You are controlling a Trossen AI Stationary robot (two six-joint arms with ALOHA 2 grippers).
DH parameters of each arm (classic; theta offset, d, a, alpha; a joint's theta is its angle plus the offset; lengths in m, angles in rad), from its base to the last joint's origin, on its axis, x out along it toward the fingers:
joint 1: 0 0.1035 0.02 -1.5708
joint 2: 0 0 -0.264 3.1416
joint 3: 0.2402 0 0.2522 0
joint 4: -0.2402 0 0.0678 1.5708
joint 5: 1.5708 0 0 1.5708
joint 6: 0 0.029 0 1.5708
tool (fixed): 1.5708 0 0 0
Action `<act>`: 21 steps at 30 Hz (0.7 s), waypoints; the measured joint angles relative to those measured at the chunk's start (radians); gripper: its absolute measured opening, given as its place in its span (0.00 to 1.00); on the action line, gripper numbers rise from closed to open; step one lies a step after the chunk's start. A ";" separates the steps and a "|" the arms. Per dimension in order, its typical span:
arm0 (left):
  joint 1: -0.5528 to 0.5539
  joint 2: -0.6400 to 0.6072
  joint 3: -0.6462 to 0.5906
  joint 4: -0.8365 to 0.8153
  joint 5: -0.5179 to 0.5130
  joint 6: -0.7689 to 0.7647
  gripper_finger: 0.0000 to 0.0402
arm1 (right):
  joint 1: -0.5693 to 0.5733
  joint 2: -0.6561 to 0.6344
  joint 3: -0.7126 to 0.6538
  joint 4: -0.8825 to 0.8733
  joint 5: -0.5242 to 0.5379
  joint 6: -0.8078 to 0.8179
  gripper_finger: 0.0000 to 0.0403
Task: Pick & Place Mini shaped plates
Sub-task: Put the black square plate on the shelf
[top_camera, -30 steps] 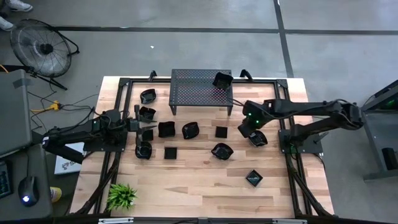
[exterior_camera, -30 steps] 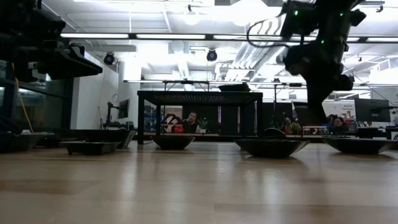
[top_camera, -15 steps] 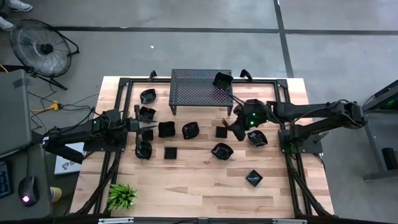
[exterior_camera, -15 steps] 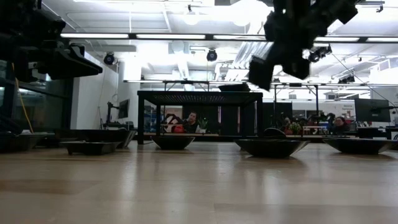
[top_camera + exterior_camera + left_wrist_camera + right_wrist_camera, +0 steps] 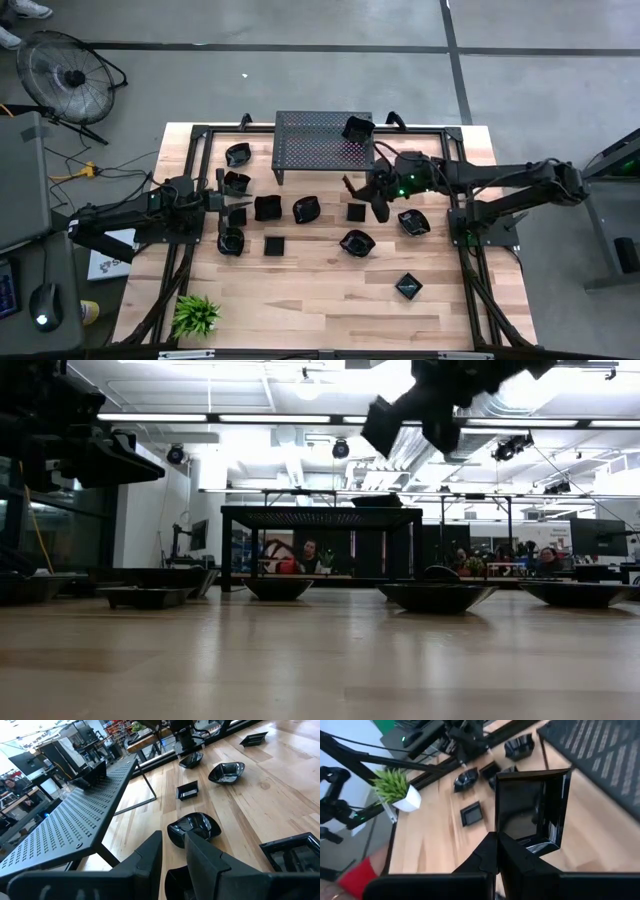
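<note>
High view: the right gripper [image 5: 376, 196] hangs above the table [image 5: 330, 300], just off the 4 o'clock corner of the perforated stand [image 5: 324, 140]. Its fingers are pinched tight on the rim of a square plate [image 5: 532, 810], which the right wrist view shows tilted on edge, its glossy hollow facing the camera, lifted clear of the wood. In the low view that plate [image 5: 385, 422] rides high in the air, well above the stand's top.

One plate [image 5: 357, 128] sits on the stand, near its 3 o'clock end. The remaining mini shaped plates lie on the table: a cluster at the stand's 7 to 8 o'clock side, among them a lobed plate [image 5: 306, 209] and a small square plate [image 5: 273, 245]; a second small square plate [image 5: 355, 211] just beside the raised gripper; a round plate [image 5: 356, 242] at its 6 o'clock; another [image 5: 412, 222] at its 4 o'clock; and one [image 5: 407, 287] well apart toward the near edge.

The left gripper [image 5: 236, 209] waits raised at the table's 9 o'clock side, above the cluster, its fingers [image 5: 150, 855] a narrow gap apart and holding nothing visible.

A green plant [image 5: 196, 315] stands at the table's 7 o'clock corner.
</note>
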 joint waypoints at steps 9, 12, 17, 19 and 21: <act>0.000 0.000 0.000 0.000 0.000 0.000 0.20 | -0.003 0.187 0.353 -0.309 0.148 -0.181 0.01; 0.000 0.000 0.000 0.000 0.000 0.000 0.20 | -0.003 0.283 0.483 -0.397 0.192 -0.249 0.01; 0.000 0.000 0.000 0.000 0.000 0.000 0.20 | -0.018 0.454 0.710 -0.555 0.278 -0.358 0.01; 0.000 0.000 0.000 0.000 0.000 0.000 0.20 | -0.032 0.519 0.794 -0.621 0.315 -0.401 0.01; 0.000 0.000 0.000 0.000 0.000 0.000 0.20 | -0.049 0.579 0.868 -0.685 0.350 -0.442 0.01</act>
